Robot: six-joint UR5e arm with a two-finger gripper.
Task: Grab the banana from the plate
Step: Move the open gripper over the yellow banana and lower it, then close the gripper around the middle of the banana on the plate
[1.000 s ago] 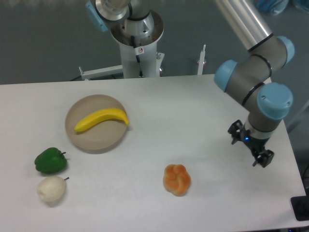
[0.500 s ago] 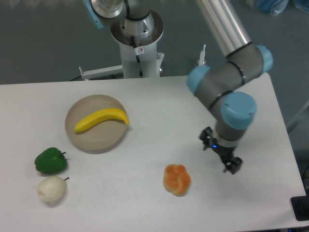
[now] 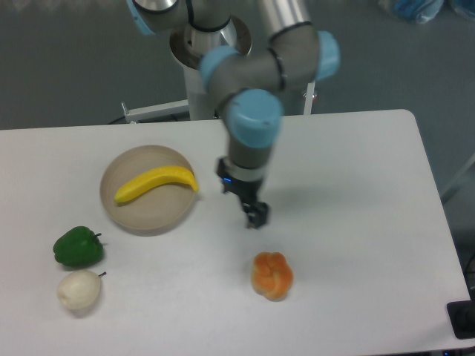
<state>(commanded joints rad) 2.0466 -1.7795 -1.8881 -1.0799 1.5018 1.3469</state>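
On a white table [image 3: 356,222] before a grey backdrop, an orange bun [image 3: 272,275] lies nearest; beyond it the gripper [image 3: 243,199], its spread unreadable from here, hangs just right of the plate [image 3: 119,211] holding the banana [image 3: 156,183]. A clean pick likely means centring over the fruit's middle, fingers across its narrow width

a robotics lab: pedestal-mounted arm [image 3: 252,96], white table [image 3: 356,237], toy food.

No legible txt, labels or nos. anywhere in view.
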